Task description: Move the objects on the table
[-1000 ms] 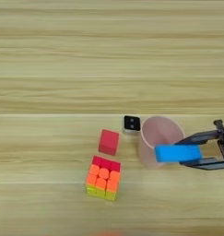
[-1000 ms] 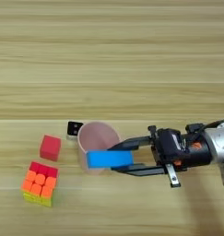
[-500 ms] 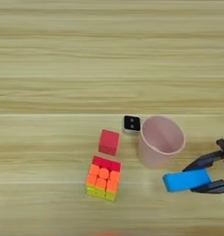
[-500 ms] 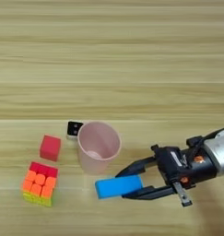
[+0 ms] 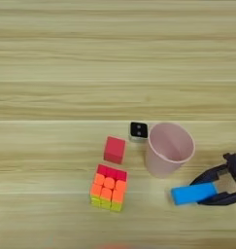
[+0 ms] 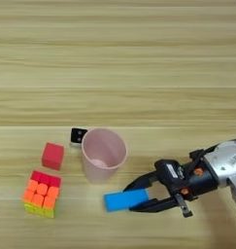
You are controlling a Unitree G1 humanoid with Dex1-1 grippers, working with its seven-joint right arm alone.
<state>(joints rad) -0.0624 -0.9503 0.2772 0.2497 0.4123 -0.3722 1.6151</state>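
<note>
- The place looks like a robot test bench in a lab more than a home or a shop, though no walls or room show.
- A bare wooden bench (image 6: 117, 58) with plank seams fills both views.
- On or above it are only small practice props: a pink cup (image 6: 104, 154), a blue bar (image 6: 126, 200), a red cube (image 6: 53, 156), a puzzle cube (image 6: 41, 193) and a small black die (image 6: 78, 135).
- A silver robot arm (image 6: 226, 168) with exposed parts reaches in from the right.

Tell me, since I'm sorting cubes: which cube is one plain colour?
The red cube, beside the multicoloured puzzle cube, which shows red, orange and yellow tiles.
</note>
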